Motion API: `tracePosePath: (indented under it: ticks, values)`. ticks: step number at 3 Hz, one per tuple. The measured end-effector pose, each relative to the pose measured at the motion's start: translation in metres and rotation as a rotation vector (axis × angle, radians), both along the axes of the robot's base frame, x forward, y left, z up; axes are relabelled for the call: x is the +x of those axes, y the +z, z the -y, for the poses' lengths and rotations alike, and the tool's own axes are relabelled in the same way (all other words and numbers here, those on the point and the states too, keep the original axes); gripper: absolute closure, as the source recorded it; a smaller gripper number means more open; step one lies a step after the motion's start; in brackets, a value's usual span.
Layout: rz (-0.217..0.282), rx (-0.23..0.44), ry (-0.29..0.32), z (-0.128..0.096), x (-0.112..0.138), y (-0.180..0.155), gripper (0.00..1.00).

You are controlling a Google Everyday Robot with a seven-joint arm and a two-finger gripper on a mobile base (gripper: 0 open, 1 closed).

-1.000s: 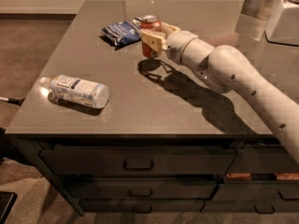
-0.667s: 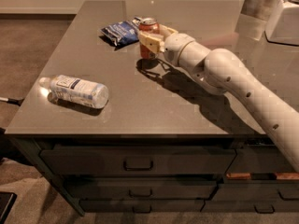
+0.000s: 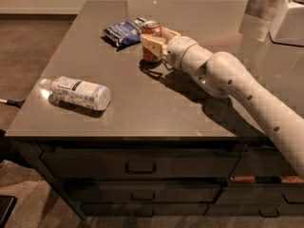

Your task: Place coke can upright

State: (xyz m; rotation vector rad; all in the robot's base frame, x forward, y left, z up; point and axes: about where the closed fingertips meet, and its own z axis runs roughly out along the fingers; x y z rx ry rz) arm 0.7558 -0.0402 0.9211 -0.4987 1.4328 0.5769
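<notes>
Clearly upright, the coke can (image 3: 151, 28) stands toward the back of the surface (image 3: 142, 106), just beside the snack bag (image 3: 121, 32), the gripper (image 3: 153, 40) opening around its middle; its base seems to touch down.

Camera looks down across counter (image 3: 142, 106) toward jaws opening around coke can (image 3: 152, 29).

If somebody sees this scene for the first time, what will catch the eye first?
First, the big white arm that reaches in from the right across the grey counter, its pincer opening around a red coke can standing upright toward the far side. Next, a clear water bottle lying on its side at the front left, and a dark blue snack bag just left of the can.
</notes>
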Motion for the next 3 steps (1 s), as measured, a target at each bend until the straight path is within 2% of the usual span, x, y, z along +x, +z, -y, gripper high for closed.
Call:
tracePosePath:
  ticks: [1,2,3]
  values:
    - [0.000,0.001,0.004,-0.0027,-0.0004,0.0008,0.11]
    - [0.000,0.001,0.007,-0.0048,-0.0006,0.0011,0.00]
    - [0.001,0.001,0.007,-0.0049,-0.0006,0.0011,0.00]
